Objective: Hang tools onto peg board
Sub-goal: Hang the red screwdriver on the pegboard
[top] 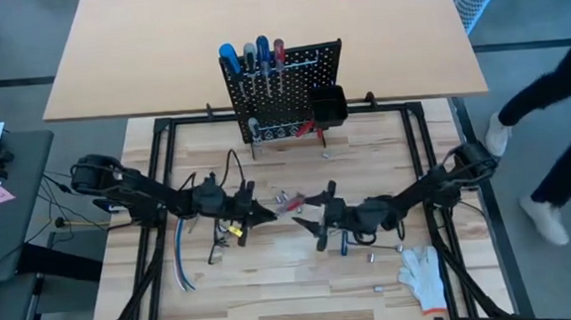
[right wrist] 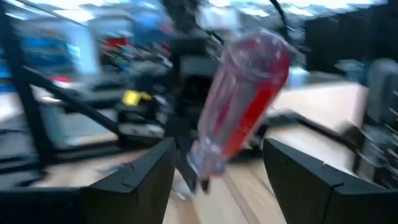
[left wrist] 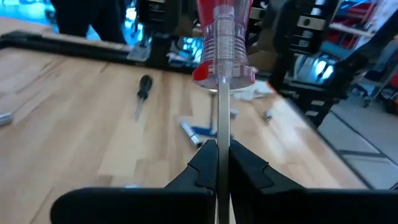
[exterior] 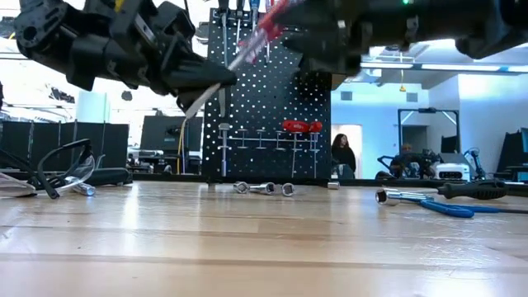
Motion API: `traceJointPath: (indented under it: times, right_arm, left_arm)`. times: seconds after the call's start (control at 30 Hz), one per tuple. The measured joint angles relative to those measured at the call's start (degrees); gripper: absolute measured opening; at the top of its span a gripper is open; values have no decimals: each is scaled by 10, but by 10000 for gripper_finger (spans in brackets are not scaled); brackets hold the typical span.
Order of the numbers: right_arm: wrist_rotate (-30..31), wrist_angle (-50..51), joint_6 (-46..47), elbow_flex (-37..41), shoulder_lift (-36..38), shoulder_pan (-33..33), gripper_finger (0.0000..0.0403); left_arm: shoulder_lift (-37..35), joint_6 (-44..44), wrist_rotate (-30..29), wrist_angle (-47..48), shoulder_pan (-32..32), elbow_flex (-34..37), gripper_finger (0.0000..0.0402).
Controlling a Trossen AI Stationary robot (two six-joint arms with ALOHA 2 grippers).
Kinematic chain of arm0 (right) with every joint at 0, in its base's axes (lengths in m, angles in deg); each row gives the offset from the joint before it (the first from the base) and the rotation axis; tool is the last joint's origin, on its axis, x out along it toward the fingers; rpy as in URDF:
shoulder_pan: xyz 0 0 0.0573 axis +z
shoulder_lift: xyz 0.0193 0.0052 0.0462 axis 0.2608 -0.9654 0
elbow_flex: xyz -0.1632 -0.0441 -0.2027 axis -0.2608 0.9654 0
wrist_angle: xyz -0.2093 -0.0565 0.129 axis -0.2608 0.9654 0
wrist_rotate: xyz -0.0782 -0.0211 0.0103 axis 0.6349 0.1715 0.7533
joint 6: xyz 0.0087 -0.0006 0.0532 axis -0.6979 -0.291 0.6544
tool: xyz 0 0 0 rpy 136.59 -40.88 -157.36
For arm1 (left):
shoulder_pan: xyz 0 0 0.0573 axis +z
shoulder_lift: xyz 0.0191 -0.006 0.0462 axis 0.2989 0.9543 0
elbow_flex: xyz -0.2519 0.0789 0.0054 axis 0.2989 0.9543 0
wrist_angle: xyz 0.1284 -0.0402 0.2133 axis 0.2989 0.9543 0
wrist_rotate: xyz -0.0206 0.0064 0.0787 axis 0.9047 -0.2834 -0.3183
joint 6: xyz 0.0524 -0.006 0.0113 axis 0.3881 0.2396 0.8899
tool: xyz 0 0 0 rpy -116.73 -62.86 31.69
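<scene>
Two grippers meet over the middle of the wooden table (top: 274,290), well above its surface; the left gripper (left wrist: 217,163) is clenched on the thin metal shaft of a red-handled screwdriver (left wrist: 222,38), its two dark fingers pinching the shaft just below the clear, red-cored handle, which points toward the other arm; the right gripper (right wrist: 217,171) stands with its fingers spread wide on either side of that handle, apart from it on both sides as far as the wrist view shows; on the table below lie a small black-handled screwdriver (left wrist: 143,88) and a blue-handled tool (exterior: 450,208), with a white glove (top: 425,276) near the right front corner and a bundle of cables (top: 180,261) by the left arm; several small metal sockets (exterior: 262,188) rest mid-table beneath the grippers and toward the right front; the black perforated board stands upright at the table's far edge, with four screwdrivers (top: 251,58) hung along its top, red-handled pliers (exterior: 301,126) lower down, and a small black bin (top: 328,106) on its right side; beyond it, a person (exterior: 340,155) shows in the room.
</scene>
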Motion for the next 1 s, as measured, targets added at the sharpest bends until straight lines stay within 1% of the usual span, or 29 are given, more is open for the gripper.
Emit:
traceJointPath:
  times: [0.1,0.17,0.27,0.43,0.5,0.73,0.83,1.0]
  right_arm:
    - [-80,-30,-17,-4,0,-13,247]
    - [-106,-32,-17,-11,0,-21,241]
    - [-110,-32,-17,-23,0,-30,212]
    - [-114,-6,-17,-39,0,-41,135]
    - [-116,6,-16,-43,0,-41,115]
    - [-126,22,-17,-55,0,-44,113]
    - [-127,33,-20,-56,2,-44,113]
    - [-128,70,-21,-56,15,-44,113]
  left_arm:
    - [0,2,-22,-6,-19,0,12]
    - [0,2,-34,-7,-27,0,12]
    - [-1,2,-46,-8,-34,0,13]
    - [-1,5,-54,-3,-37,0,14]
    - [-1,6,-56,-1,-37,0,14]
    - [-1,6,-57,10,-36,-1,17]
    - [-1,0,-57,16,-37,-1,29]
    - [-1,-6,-60,30,-36,-1,60]
